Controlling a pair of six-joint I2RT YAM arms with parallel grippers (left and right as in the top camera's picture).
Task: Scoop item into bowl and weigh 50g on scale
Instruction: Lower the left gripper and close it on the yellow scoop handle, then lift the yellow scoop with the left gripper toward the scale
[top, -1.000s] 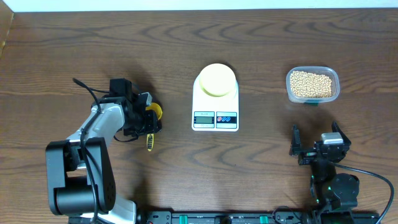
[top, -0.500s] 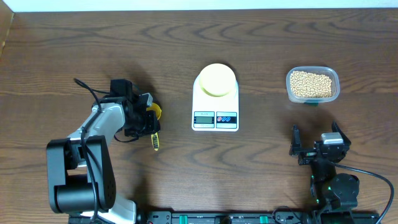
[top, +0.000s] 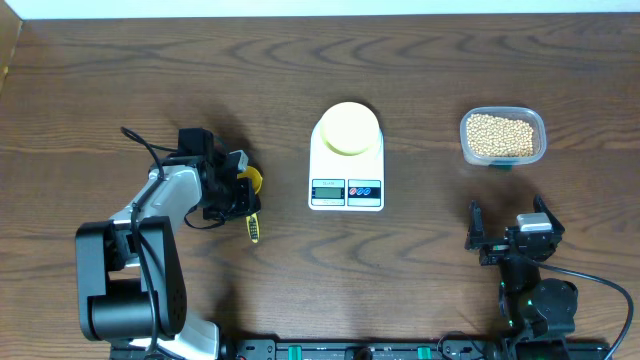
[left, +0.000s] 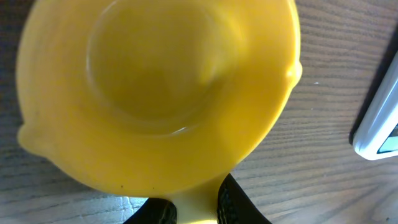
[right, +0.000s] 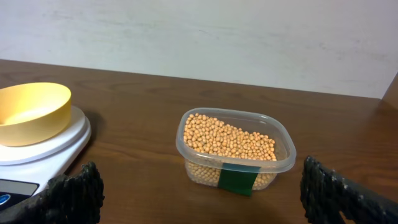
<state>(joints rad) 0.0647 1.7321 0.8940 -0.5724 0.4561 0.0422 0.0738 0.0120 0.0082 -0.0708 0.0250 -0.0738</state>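
The pale yellow bowl (top: 348, 128) sits on the white scale (top: 346, 190) at mid table; both also show in the right wrist view, bowl (right: 28, 112) on scale (right: 46, 149). Tan beans (top: 500, 134) fill a clear tub (top: 537, 120) at the right, seen close in the right wrist view (right: 227, 140). My left gripper (top: 243, 195) is shut on the handle of a bright yellow scoop (top: 253, 225) left of the scale; its empty cup fills the left wrist view (left: 161, 93). My right gripper (top: 508, 235) is open and empty, near the front edge.
The brown wooden table (top: 150, 80) has a pale wall behind its far edge (right: 249, 37). The tub carries a green tape patch (right: 238, 177). A cable (top: 140, 145) loops beside the left arm.
The scoop's handle has swung slightly to the right under my left gripper. The right arm has not moved.
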